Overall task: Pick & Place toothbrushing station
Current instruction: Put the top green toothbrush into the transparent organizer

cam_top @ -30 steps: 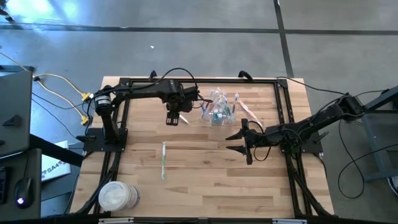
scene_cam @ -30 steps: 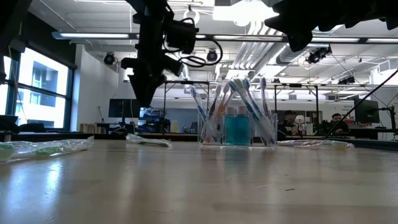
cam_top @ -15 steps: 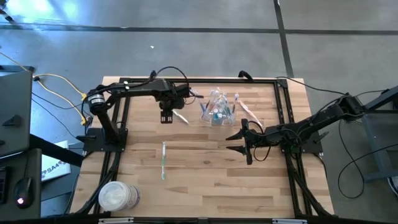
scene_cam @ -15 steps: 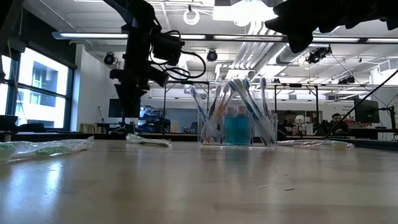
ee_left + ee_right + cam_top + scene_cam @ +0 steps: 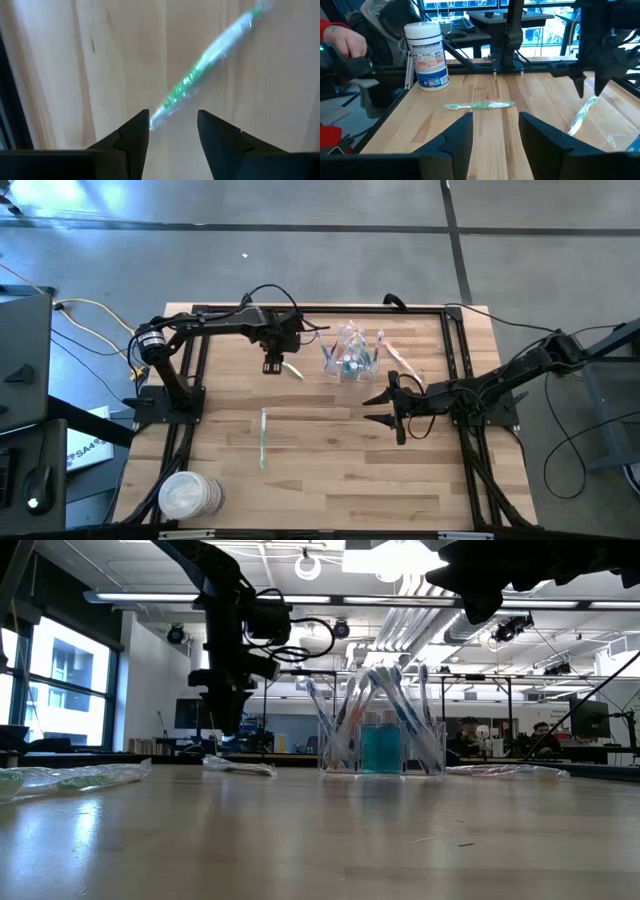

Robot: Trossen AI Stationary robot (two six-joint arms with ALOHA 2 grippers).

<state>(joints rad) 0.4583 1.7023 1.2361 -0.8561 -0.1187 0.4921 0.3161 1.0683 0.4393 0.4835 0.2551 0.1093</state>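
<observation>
- Left hand (image 5: 272, 366), fingers parted and empty, hovers over a wrapped toothbrush (image 5: 291, 368) on the counter (image 5: 320, 480); a second toothbrush (image 5: 263, 437) lies well apart.
- The cup (image 5: 350, 355) already holds several brushes; a third one (image 5: 398, 361) probably lies beside it.
- Right hand (image 5: 383, 409) waits open, empty.

White wipes canister (image 5: 188, 496) at table (image 5: 330, 470) corner (wooden).
</observation>
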